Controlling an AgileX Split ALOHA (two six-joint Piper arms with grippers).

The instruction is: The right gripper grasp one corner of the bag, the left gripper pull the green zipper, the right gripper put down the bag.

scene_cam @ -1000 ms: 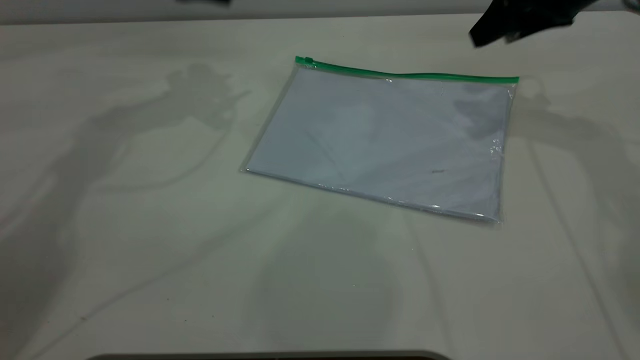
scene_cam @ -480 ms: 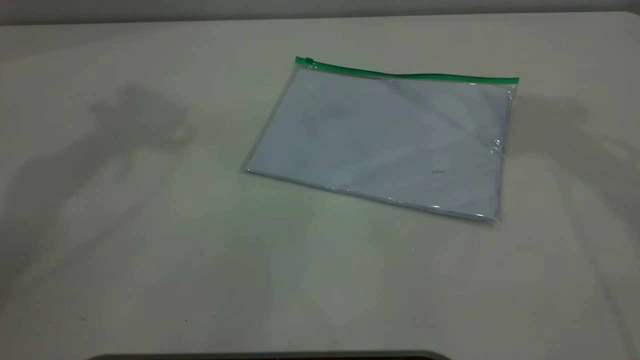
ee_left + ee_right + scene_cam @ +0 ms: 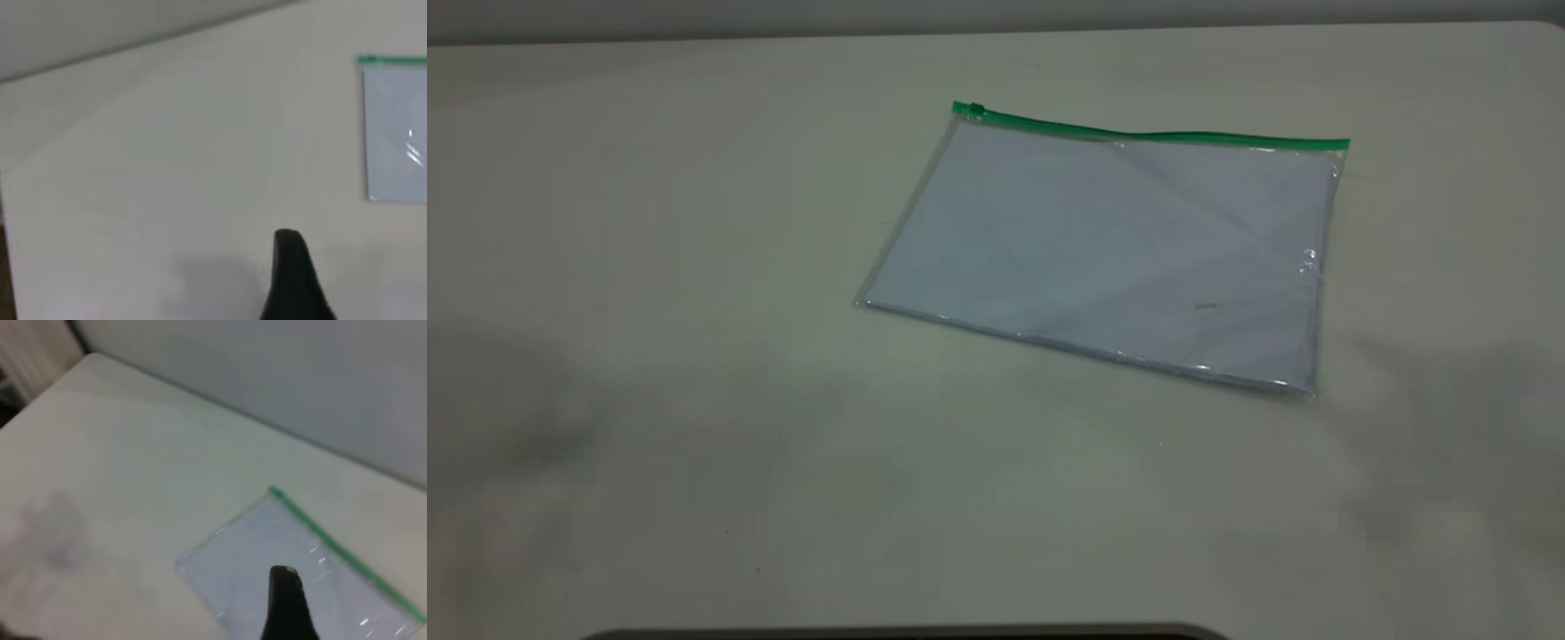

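Note:
The bag lies flat on the table, white paper showing through it. The green zipper runs along its far edge, with the slider tab at the left end. Neither gripper is in the exterior view. In the left wrist view a black part of my left gripper hangs over bare table, well apart from the bag. In the right wrist view a black part of my right gripper is high above the bag and holds nothing.
The pale table reaches a wall at the back. A dark curved edge runs along the front. Soft arm shadows lie on the table at front left and front right.
The right arm, seen at the top right one second ago, has left the exterior view. The arm shadows have slid toward the front corners. The bag has not moved.

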